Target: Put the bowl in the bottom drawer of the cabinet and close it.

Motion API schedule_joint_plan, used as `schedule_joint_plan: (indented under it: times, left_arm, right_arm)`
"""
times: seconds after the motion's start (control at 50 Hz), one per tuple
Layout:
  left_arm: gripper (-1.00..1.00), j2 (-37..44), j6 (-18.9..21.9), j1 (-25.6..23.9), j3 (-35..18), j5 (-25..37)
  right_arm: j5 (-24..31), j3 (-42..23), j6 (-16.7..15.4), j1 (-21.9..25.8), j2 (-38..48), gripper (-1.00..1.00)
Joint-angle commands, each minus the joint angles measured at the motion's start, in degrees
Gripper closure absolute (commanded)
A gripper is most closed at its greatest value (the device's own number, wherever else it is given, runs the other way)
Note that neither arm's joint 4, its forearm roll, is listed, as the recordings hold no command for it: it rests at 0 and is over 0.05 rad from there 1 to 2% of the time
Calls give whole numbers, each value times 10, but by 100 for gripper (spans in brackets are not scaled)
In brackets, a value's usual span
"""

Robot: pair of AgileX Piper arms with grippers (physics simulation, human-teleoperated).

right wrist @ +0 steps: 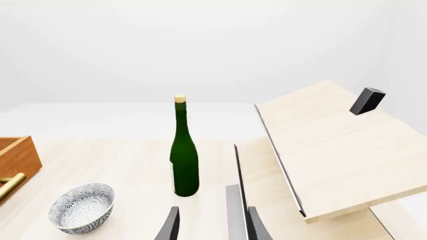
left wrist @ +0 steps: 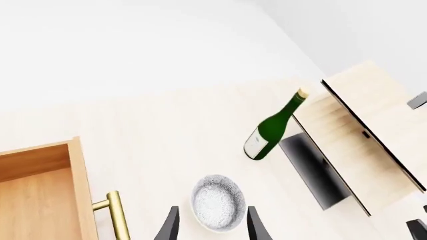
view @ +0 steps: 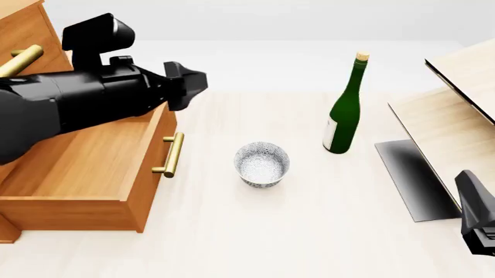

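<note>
The speckled white bowl (view: 261,164) stands upright on the table, between the open bottom drawer (view: 77,174) and the green bottle. The drawer is pulled out of the orange-brown cabinet (view: 23,32) and shows nothing inside; its brass handle (view: 171,154) faces the bowl. My left gripper (left wrist: 213,227) hangs well above the drawer's right edge, open and holding nothing. In its wrist view the bowl (left wrist: 218,202) shows between the fingertips, far below them. My right gripper (right wrist: 213,227) is open and holding nothing, low at the front right near the slanted panels.
A tall green bottle (view: 344,113) with a cork stands upright right of the bowl. Pale wooden slanted panels (view: 456,121) with a dark plate (view: 410,176) fill the right side. Upper drawer handles (view: 19,61) stick out behind the left arm.
</note>
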Motion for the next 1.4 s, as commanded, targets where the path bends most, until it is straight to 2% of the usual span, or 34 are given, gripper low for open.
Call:
schedule_joint_plan:
  times: [0.02, 0.64, 1.18, 1.4]
  left_arm:
    - [-100, 46, -12, 3, -11, -28]
    - [-100, 174, -67, -1, -34, -85]
    - [-100, 257, -83, 3, -55, -114]
    - [-100, 282, -78, 8, -61, -120]
  right_arm:
    - [0, 0, 0, 0, 0, -100]
    - [0, 0, 0, 0, 0, -100]
    - [0, 0, 0, 0, 0, -100]
    - [0, 0, 0, 0, 0, -100]
